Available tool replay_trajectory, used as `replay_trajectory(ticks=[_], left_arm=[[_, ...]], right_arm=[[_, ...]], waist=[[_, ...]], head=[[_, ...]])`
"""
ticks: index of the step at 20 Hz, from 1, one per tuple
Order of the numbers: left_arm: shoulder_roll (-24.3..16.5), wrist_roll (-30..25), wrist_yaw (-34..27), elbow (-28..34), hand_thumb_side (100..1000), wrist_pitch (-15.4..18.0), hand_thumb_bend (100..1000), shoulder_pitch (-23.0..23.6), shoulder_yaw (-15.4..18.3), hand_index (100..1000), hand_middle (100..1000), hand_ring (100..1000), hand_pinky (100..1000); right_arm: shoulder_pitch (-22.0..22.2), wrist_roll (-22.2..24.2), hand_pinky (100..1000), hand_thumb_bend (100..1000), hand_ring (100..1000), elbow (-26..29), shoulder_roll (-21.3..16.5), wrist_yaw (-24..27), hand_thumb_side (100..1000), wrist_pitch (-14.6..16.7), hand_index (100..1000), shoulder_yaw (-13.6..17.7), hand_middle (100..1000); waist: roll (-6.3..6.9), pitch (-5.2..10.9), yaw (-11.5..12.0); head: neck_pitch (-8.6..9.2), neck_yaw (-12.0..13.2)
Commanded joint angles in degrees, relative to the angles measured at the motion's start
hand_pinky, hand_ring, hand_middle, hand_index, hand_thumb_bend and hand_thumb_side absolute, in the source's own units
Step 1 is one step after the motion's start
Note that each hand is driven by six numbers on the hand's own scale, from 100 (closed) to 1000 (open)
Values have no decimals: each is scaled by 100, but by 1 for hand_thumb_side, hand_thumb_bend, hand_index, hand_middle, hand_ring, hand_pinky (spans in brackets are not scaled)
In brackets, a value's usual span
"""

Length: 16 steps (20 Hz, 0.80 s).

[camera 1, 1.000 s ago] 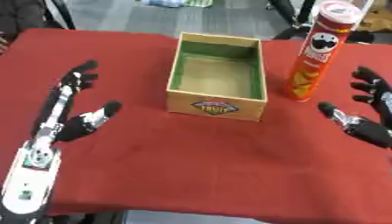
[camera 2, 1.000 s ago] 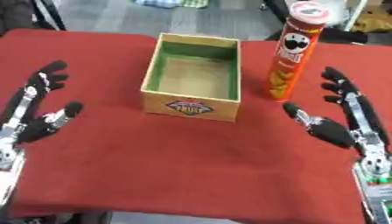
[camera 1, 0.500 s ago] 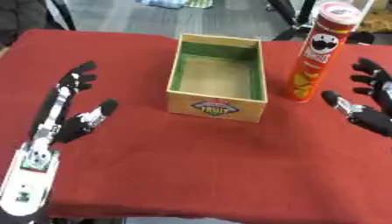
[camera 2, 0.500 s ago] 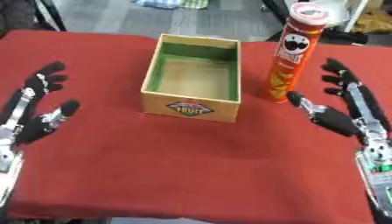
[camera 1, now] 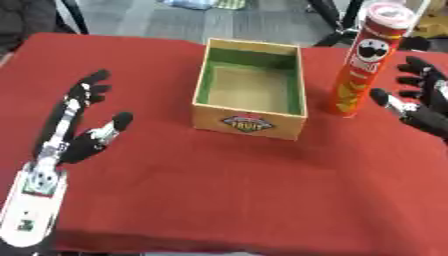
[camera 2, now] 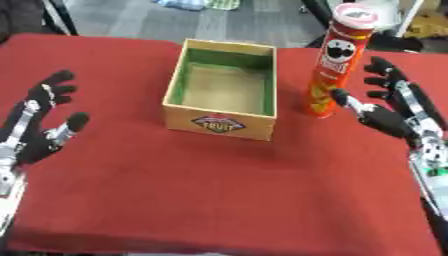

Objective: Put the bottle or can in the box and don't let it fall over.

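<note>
Can (camera 2: 335, 60) upright beside box (camera 2: 223, 89) — right hand (camera 2: 394, 110) near.

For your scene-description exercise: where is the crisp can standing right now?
The crisp can stands upright on the red table, just right of the box, with the right hand open beside it.

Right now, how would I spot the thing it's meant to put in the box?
On the red table, find the open box. Just to its right stands a tall red can, upright, beside the right hand; it is the only tall cylinder there.
</note>
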<state>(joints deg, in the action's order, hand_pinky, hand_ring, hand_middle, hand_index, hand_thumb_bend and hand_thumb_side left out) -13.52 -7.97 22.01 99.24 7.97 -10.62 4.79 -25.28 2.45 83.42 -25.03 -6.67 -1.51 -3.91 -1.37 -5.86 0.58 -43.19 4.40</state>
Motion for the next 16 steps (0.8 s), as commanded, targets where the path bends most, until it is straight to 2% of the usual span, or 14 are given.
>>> replay_trajectory(ticks=[1, 8, 16], left_arm=[[-42, -19, -27, 94, 754, 12, 663, -73, -2, 971, 895, 874, 862], [-25, -42, -36, 94, 756, 21, 660, -80, -14, 971, 895, 874, 863], [-8, -58, -54, 77, 758, 25, 659, -89, -29, 972, 895, 874, 863]], right_arm=[[-221, 1, 838, 599, 899, -200, -236, 87, 532, 79, 1000, 85, 905], [-655, -76, 838, 594, 896, -761, -338, 147, 536, 172, 1000, 154, 903], [-1002, 10, 838, 590, 893, -1185, -281, 197, 540, 292, 1000, 120, 898]], waist=[[-14, 66, 15], [-2, 61, 66], [28, 48, 103]], head=[[34, -16], [42, -58], [22, -105]])
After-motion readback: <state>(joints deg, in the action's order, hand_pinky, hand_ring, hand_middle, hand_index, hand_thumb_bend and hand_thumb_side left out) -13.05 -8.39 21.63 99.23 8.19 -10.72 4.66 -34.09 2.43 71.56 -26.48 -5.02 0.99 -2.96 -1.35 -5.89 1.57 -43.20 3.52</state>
